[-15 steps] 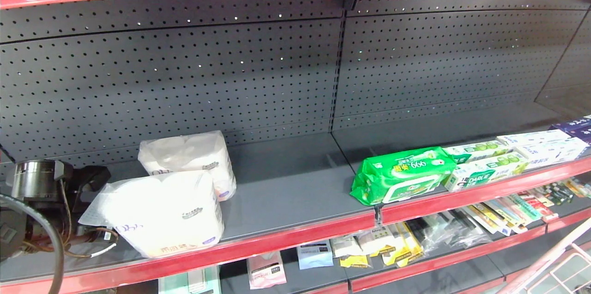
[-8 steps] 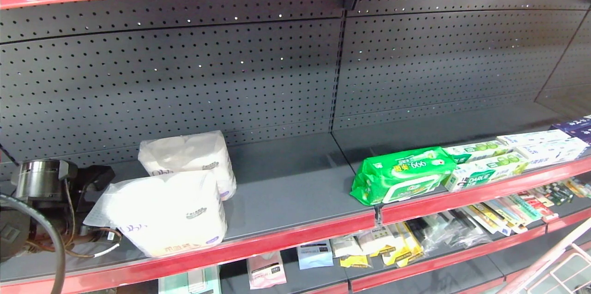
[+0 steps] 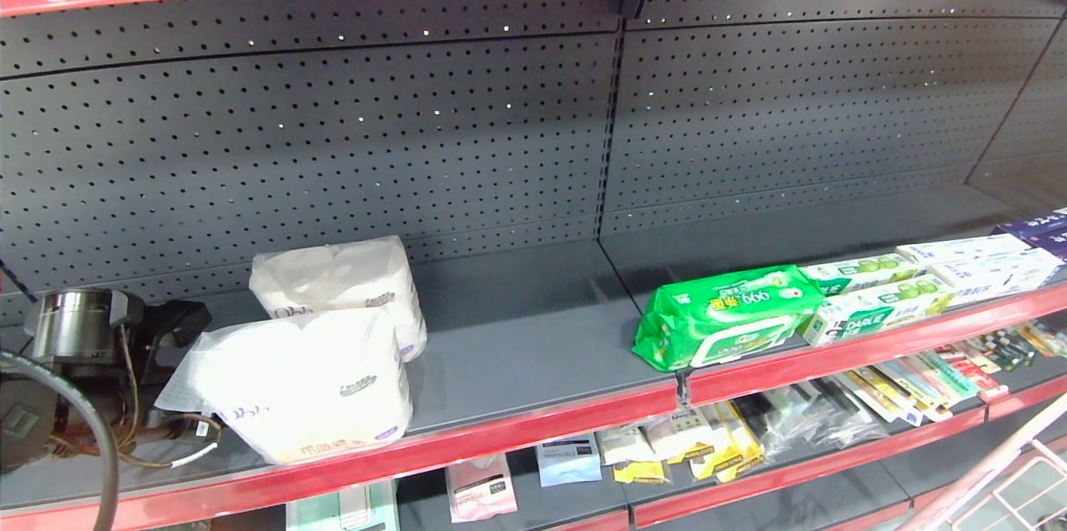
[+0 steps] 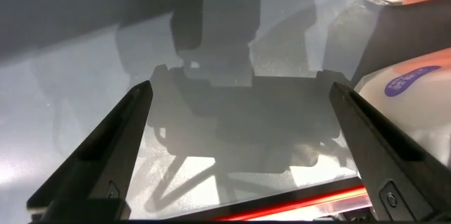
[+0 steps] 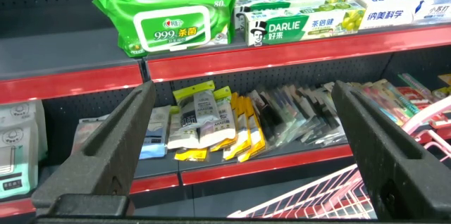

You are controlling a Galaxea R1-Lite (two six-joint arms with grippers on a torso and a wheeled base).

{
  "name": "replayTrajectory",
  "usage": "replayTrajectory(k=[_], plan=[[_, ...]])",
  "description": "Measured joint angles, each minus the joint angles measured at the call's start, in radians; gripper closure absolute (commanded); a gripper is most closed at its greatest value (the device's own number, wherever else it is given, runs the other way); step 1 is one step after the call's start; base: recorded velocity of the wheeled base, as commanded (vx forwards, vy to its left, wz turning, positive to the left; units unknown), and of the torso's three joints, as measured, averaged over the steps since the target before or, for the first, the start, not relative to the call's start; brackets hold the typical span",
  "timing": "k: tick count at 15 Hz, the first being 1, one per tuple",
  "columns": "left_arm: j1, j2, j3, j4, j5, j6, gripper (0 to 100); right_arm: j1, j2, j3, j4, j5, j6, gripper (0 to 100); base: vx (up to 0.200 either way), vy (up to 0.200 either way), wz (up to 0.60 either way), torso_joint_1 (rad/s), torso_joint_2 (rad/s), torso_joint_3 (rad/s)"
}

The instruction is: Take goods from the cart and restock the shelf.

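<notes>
Two white tissue packs stand on the grey shelf (image 3: 533, 331) at its left end: one at the front edge (image 3: 300, 381), one behind it (image 3: 342, 285). My left arm's wrist (image 3: 79, 327) is just left of the front pack. My left gripper (image 4: 241, 90) is open over bare shelf with nothing between its fingers, and the front tissue pack (image 4: 412, 97) lies just outside one finger. My right gripper (image 5: 243, 90) is open and empty. It faces the shelf front, below the green wipes pack (image 5: 169, 16).
On the right half of the shelf lie the green wipes pack (image 3: 725, 314) and toothpaste boxes (image 3: 884, 293). The lower shelf (image 3: 750, 431) holds several small hanging packets. The cart's pink wire rim (image 3: 1000, 473) shows at the bottom right. The shelf's middle (image 3: 517, 323) is bare.
My left arm and the front tissue pack have both shifted slightly to the right. Everything else has stayed put.
</notes>
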Motion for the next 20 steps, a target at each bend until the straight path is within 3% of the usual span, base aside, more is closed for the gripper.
replayTrajectory(k=[11,16,20], plan=[[0.002,-0.007,0.001,0.0,0.002,0.001,0,0.0,0.0,0.0,0.0,0.0,0.0,0,0.0,0.0,0.0,0.0,0.0,0.0],[0.13,-0.198,0.015,0.005,0.027,0.009,0,0.0,0.0,0.0,0.0,0.0,0.0,0,0.0,0.0,0.0,0.0,0.0,0.0],[0.189,-0.529,0.101,0.023,0.024,-0.004,0,0.0,0.0,0.0,0.0,0.0,0.0,0,0.0,0.0,0.0,0.0,0.0,0.0]])
